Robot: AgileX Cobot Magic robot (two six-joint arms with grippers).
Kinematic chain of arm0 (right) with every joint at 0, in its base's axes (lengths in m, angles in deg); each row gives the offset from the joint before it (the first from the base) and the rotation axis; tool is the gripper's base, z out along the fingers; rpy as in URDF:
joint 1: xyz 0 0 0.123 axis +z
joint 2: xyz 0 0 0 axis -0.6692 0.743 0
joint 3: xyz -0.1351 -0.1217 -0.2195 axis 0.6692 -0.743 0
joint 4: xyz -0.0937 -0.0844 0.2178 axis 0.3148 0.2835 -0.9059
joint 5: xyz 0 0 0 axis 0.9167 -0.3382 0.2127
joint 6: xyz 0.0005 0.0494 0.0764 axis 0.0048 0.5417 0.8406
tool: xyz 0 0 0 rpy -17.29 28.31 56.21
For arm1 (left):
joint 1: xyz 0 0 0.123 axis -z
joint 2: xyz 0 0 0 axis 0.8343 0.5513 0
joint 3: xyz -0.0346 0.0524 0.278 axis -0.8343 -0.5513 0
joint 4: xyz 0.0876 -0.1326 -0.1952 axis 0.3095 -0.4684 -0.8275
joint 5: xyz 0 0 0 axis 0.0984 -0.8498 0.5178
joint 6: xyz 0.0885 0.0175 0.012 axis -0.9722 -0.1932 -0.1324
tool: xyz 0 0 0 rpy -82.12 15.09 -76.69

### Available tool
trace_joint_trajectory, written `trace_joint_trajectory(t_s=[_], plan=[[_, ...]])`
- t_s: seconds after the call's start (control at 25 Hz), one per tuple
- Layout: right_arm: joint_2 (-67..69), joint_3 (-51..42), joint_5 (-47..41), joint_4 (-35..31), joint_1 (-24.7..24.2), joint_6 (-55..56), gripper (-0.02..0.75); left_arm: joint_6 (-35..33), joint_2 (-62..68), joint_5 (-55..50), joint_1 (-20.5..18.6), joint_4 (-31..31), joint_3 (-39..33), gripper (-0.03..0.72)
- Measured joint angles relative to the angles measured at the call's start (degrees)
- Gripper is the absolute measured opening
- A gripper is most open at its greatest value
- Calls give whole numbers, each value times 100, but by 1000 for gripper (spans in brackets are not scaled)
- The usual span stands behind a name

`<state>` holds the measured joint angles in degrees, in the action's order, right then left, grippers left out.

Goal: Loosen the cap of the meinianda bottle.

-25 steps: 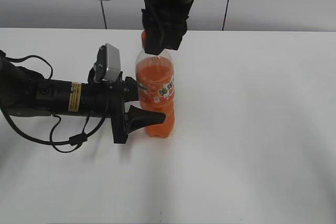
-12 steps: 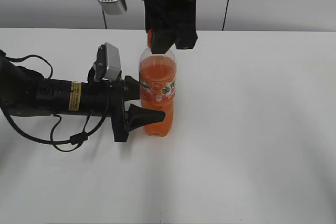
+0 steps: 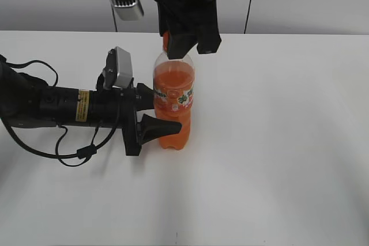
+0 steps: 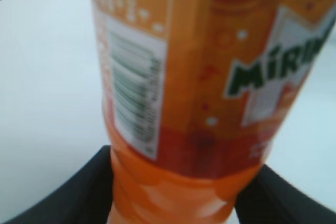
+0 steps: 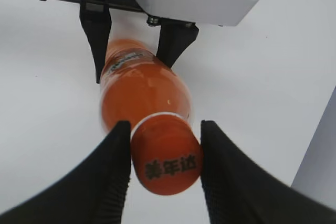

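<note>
Your bottle (image 3: 172,101) stands upright on the white table (image 3: 277,142), its long axis vertical and the cap (image 5: 167,162) pointing straight up into the right gripper (image 3: 184,41). It sits left of the table's middle in the exterior view.

It is clear plastic filled with orange drink, wrapped by an orange, white and green label (image 4: 210,61) with a barcode panel on one side. The cap is orange and round, with dark characters printed across its top.

The left gripper (image 3: 151,118) lies low along the table from the left and clasps the bottle's body just under the label — both black fingers (image 4: 79,192) press against the orange plastic. The right gripper comes down from above; its ribbed pads (image 5: 113,171) flank the cap, one on each side, close against it, though you cannot tell whether they truly bite or only touch.

In the exterior view the right gripper hides most of the cap and neck — only a sliver of orange shows. The left wrist view is blurred and cuts off the bottle's top and base.
</note>
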<state>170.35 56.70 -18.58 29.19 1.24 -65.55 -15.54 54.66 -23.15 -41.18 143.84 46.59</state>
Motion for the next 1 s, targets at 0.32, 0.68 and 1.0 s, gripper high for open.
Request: trace_joint_trajectory(t_s=[0.32,0.68,1.0], plan=[[-20,0,164,-180,0,-72,449,51,0,18,0,22,0,410],[-521,0,158,-740,0,438,461,75,0,16,0,37,0,410],[-659,95,158,-650,0,5515,462,75,0,16,0,42,0,410]])
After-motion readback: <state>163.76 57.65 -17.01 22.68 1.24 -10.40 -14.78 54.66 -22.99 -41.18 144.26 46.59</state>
